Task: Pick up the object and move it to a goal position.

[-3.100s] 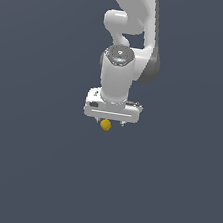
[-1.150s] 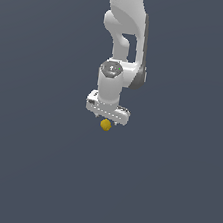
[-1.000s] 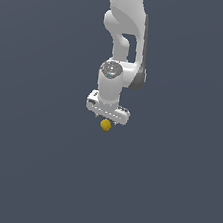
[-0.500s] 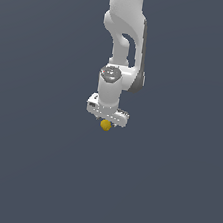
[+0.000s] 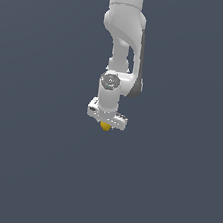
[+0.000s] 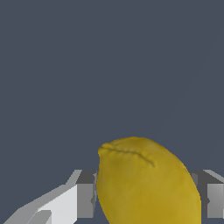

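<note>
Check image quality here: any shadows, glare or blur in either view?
Exterior view: flat, even light, no cast shadows or glare, sharp; the yellow object is partly hidden under the gripper. Wrist view: object looms large and cropped, softly shaded, fingers sharp.

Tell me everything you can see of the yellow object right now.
The small yellow-orange rounded object looks lemon-like in the wrist view: matte, slightly mottled skin with a creased ridge near one end. It sits between the white robot hand's grey fingertips, which press its sides. In the exterior view most of it shows beneath the hand, against a plain dark grey background.
</note>
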Available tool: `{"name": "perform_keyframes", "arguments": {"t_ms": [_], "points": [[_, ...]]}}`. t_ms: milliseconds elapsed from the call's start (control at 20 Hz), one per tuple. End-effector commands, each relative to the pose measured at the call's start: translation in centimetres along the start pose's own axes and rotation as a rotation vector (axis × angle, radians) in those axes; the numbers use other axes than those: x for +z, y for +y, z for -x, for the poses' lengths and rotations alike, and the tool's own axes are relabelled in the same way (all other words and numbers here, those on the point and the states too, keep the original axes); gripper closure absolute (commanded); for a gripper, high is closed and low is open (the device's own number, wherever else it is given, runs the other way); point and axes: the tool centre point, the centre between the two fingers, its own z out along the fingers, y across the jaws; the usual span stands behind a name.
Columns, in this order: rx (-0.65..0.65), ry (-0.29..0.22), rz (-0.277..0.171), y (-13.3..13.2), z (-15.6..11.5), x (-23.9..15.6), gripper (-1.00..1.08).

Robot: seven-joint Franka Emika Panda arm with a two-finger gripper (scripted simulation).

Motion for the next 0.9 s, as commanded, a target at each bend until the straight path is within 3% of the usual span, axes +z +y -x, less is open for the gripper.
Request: {"name": "perform_keyframes", "arguments": {"t_ms": [0, 550, 850], "points": [[0.000, 0.001, 0.000, 0.0, 0.0, 0.1, 1.08], [0.000, 0.001, -0.001, -0.1, 0.0, -0.1, 1.08], [0.000, 0.001, -0.001, -1.5, 1.0, -1.3, 1.08]]}}
